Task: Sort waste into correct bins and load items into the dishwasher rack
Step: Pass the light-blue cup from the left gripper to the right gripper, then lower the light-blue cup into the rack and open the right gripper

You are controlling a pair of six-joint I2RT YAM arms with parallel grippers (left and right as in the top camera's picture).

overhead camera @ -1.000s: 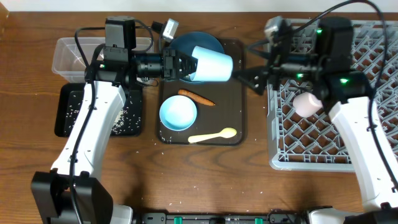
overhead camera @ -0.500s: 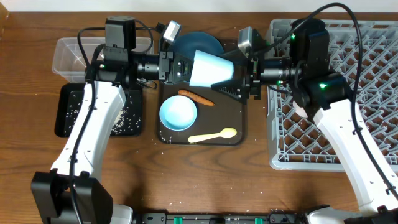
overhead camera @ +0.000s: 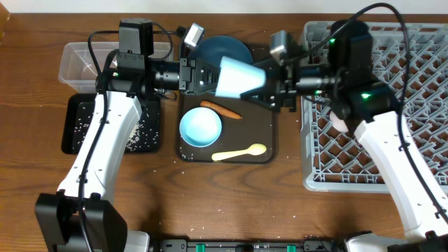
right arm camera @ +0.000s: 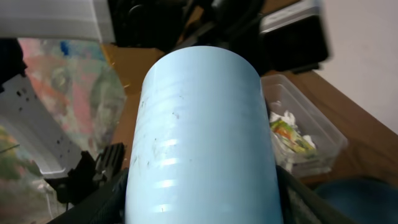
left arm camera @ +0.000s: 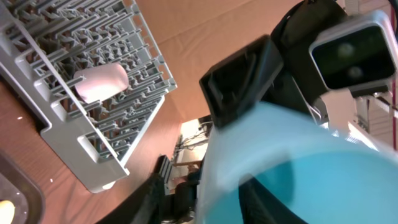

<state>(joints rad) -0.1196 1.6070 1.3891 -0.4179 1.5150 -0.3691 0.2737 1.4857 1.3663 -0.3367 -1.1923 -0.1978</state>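
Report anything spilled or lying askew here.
The white-pink cup lies on its side across the pegs of the dishwasher rack. The carrot lies loose on the brown tray, not yet binned.

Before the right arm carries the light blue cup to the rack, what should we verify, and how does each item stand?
1. Light blue cup lies between the fingers of the right gripper: ok.
2. Right gripper clamped firmly on the cup: ok.
3. Left gripper clear of the cup's rim: not ok, it sits at the rim.
4. Dishwasher rack has free pegs beside the white-pink cup: ok.
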